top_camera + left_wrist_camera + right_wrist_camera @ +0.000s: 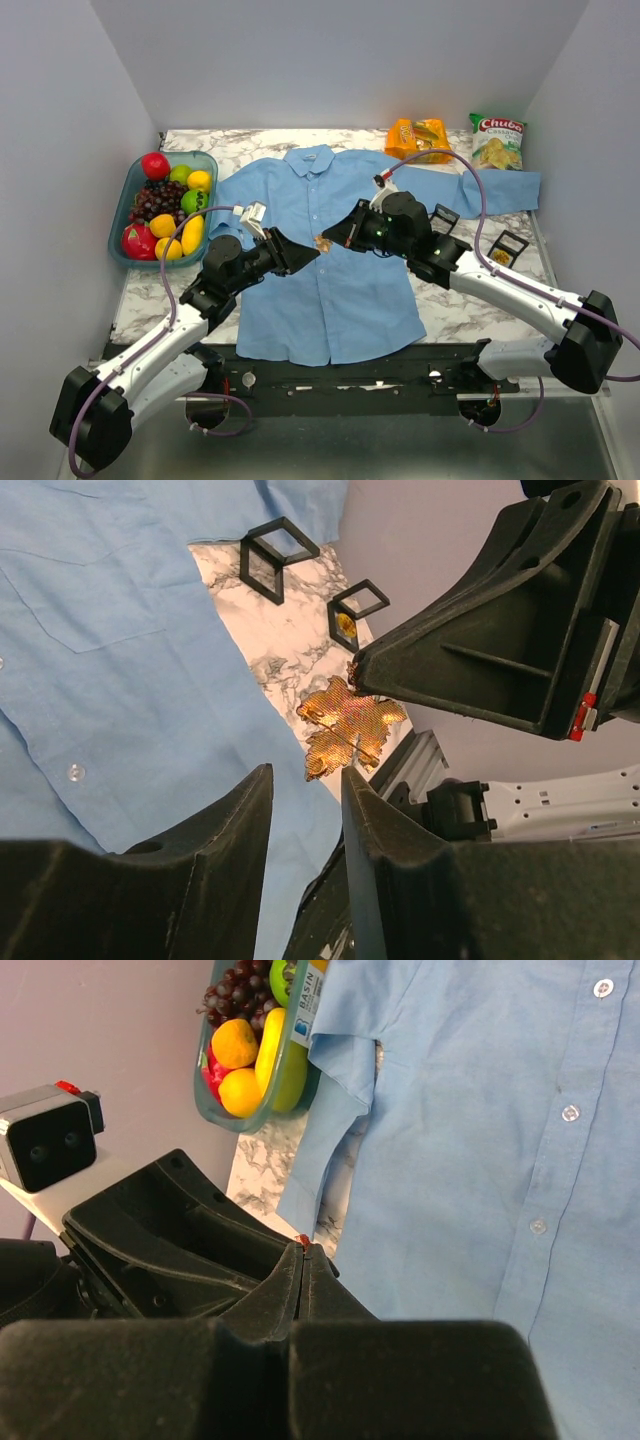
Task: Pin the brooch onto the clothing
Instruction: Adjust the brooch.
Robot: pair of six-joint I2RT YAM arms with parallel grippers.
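The light blue shirt (340,300) lies flat on the marble table, collar at the far side; it also shows in the left wrist view (100,630) and the right wrist view (480,1110). The brooch (323,243), a small gold-orange leaf shape (350,725), hangs above the shirt's middle. My right gripper (343,236) is shut on its edge; only a red speck of the brooch (303,1242) shows at the closed tips (305,1252). My left gripper (303,256) is open and empty (305,778), its tips just short of the brooch, facing the right gripper (362,672).
A teal basket (128,192) of fruit stands at the left. Two snack bags (420,138) (497,140) lie at the back right. Small black square trays (443,215) (508,245) sit right of the shirt, also in the left wrist view (278,550).
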